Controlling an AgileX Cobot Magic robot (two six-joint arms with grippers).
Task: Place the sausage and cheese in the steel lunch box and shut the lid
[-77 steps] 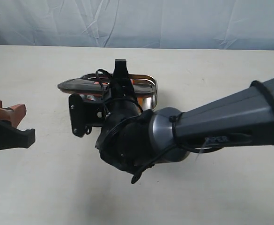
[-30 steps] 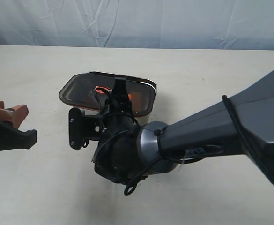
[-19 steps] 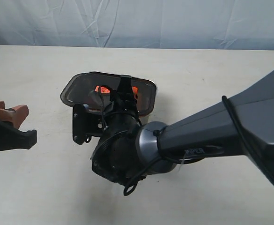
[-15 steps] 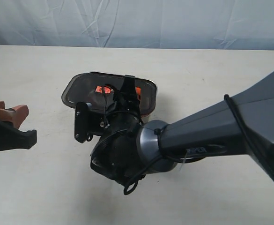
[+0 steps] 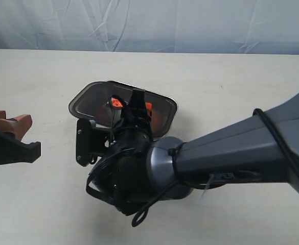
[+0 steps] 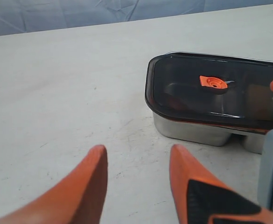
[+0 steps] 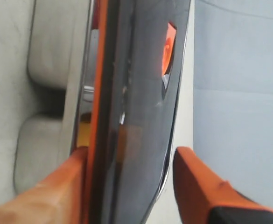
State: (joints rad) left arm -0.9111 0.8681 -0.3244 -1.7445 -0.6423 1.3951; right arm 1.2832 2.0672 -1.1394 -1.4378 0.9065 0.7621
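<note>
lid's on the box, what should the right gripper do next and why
Probably back the right gripper off the lid. The lid lies on the lunch box, and the fingers stand apart either side of its edge, one finger clear of it, so it looks released.

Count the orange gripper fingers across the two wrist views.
4. Two on the left gripper, spread apart above bare table, short of the steel lunch box. Two on the right gripper, one on either side of the lid at its edge.
</note>
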